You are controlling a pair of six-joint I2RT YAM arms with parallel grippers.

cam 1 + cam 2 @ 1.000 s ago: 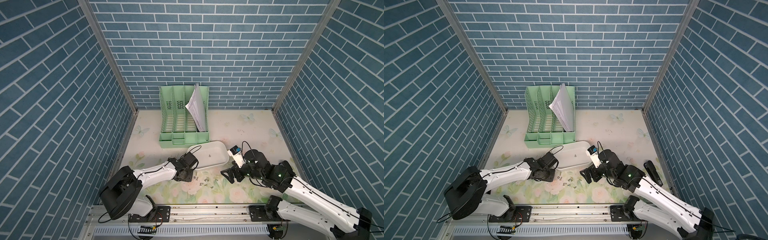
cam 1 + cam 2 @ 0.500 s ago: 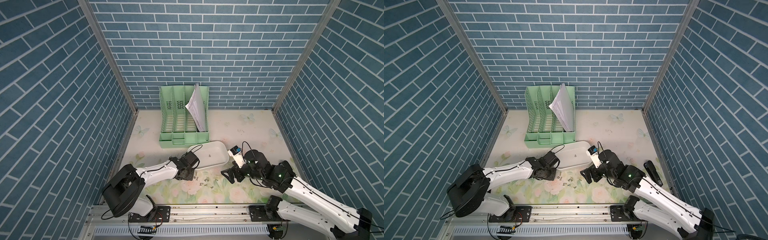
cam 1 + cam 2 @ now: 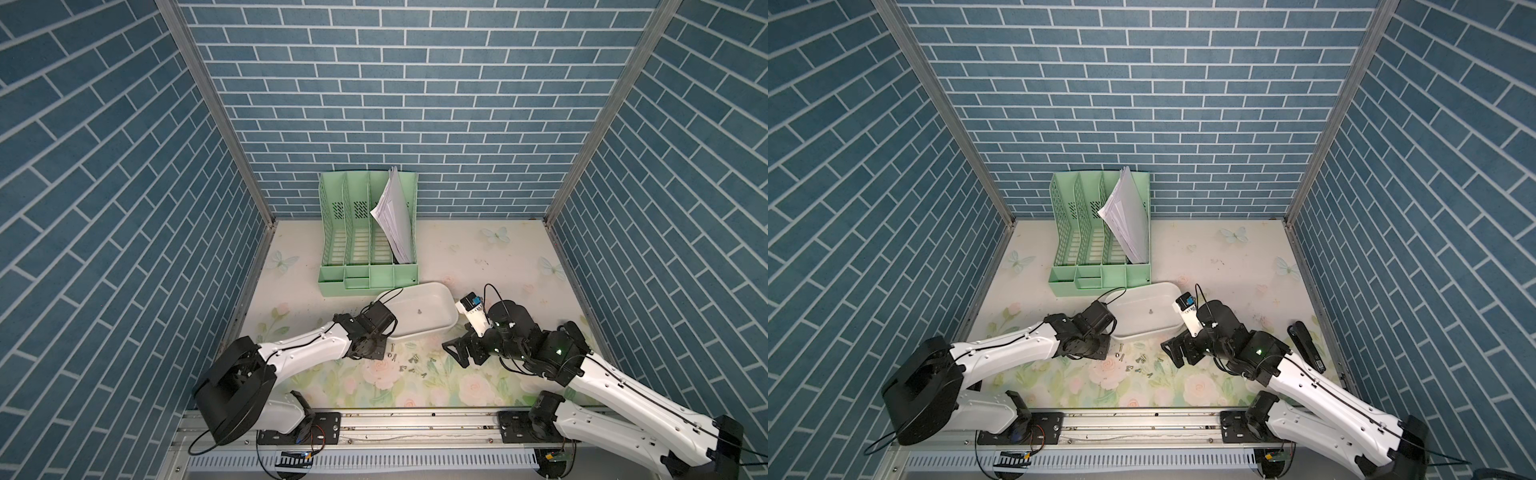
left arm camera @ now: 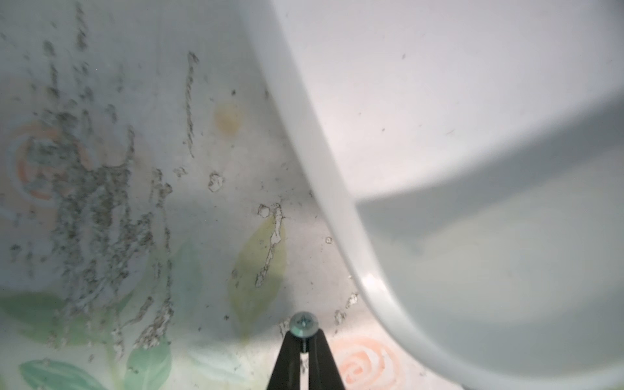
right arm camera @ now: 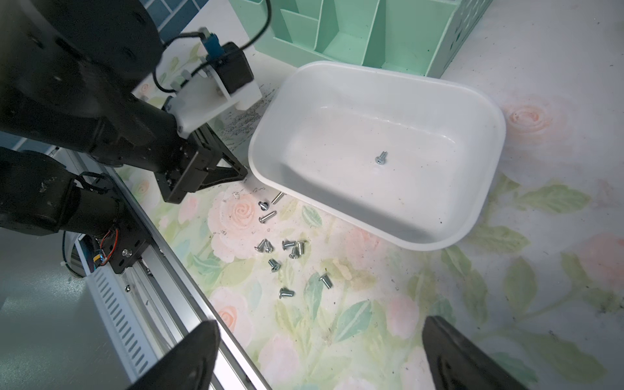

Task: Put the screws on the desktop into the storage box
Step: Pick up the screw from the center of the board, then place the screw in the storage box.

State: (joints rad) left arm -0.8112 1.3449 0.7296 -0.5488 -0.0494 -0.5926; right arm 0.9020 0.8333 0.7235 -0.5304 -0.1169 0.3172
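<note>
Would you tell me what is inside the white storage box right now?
One screw lies on the floor of the storage box; nothing else shows. In both top views the left arm covers one corner.

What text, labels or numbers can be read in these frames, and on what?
No text is readable in any view.
Too small to read: any print on the papers in the green file organiser.
Too small to read: any marking on the black bar-shaped device.
No label visible: the storage box.
</note>
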